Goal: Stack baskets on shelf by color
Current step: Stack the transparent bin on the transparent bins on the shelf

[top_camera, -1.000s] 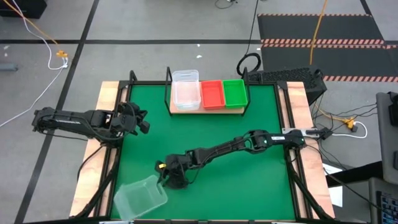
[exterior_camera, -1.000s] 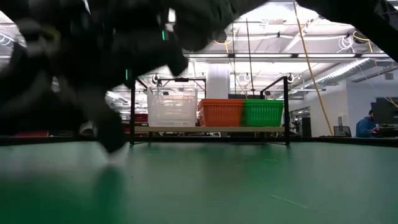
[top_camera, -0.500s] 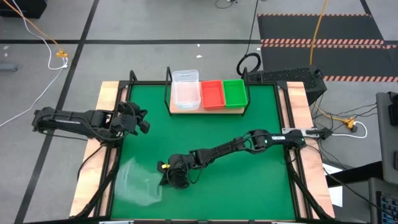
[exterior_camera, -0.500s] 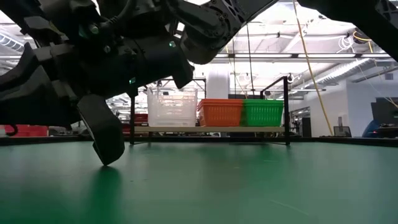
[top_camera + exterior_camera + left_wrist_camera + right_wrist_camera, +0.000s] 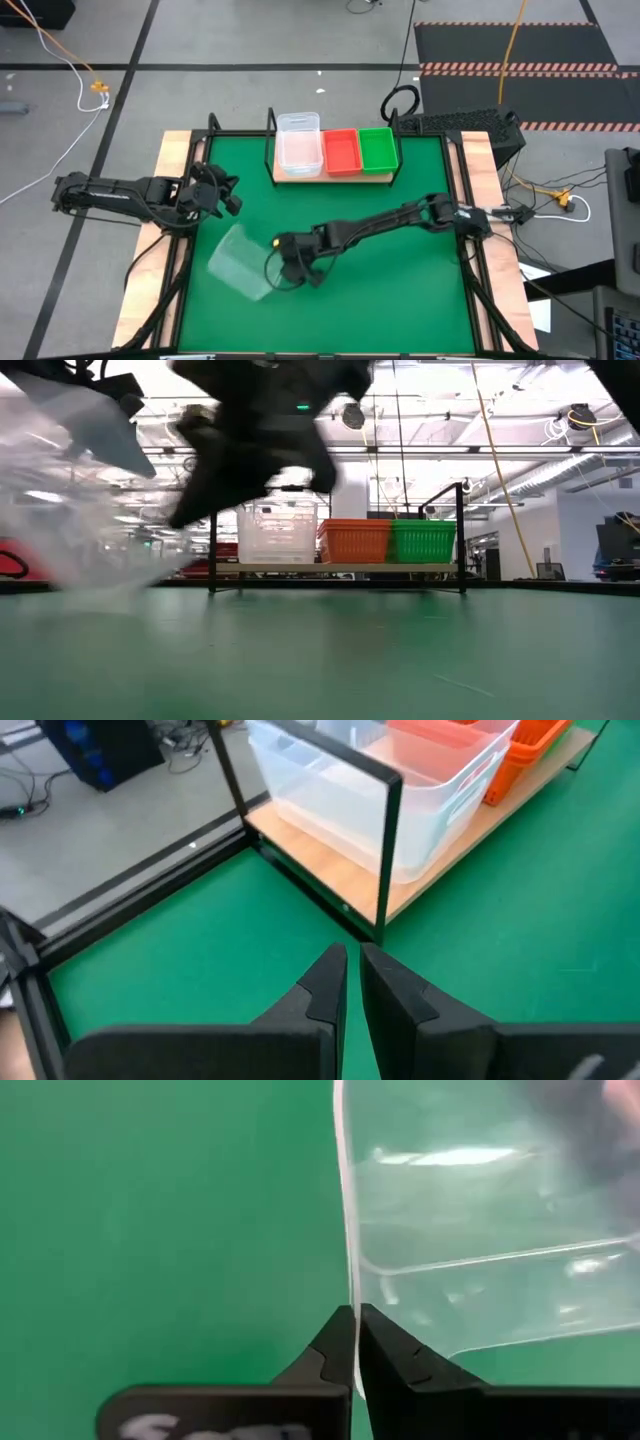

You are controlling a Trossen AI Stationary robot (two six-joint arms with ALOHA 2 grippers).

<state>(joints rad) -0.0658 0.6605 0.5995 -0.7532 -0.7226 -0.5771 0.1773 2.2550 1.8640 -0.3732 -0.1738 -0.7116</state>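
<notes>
A clear basket (image 5: 240,262) hangs tilted over the green mat, left of the middle, with my right gripper (image 5: 272,264) shut on its right-hand side. It is a blurred shape at the left of the low view (image 5: 80,500). The shelf (image 5: 385,178) at the far edge carries a clear basket (image 5: 298,145), a red basket (image 5: 341,150) and a green basket (image 5: 377,148) in a row. My left gripper (image 5: 228,193) waits shut at the table's left edge, holding nothing, pointed at the shelf's corner post (image 5: 385,860). My right gripper pinches the thin rim of one wall (image 5: 347,1295) of the clear basket between its two fingers. It comes at the basket from the table's right. The basket is tilted; whether its lowest part touches the mat I cannot tell.
The shelf's black frame posts (image 5: 212,540) stand at its corners. Bare green mat (image 5: 400,290) spreads over the near and right parts of the table. Wooden strips (image 5: 478,160) run along both side edges.
My right gripper has shut on the clear basket's rim and risen off the mat. It has carried the basket from the near-left corner toward the far edge and the table's middle. The basket has tipped as it moved.
</notes>
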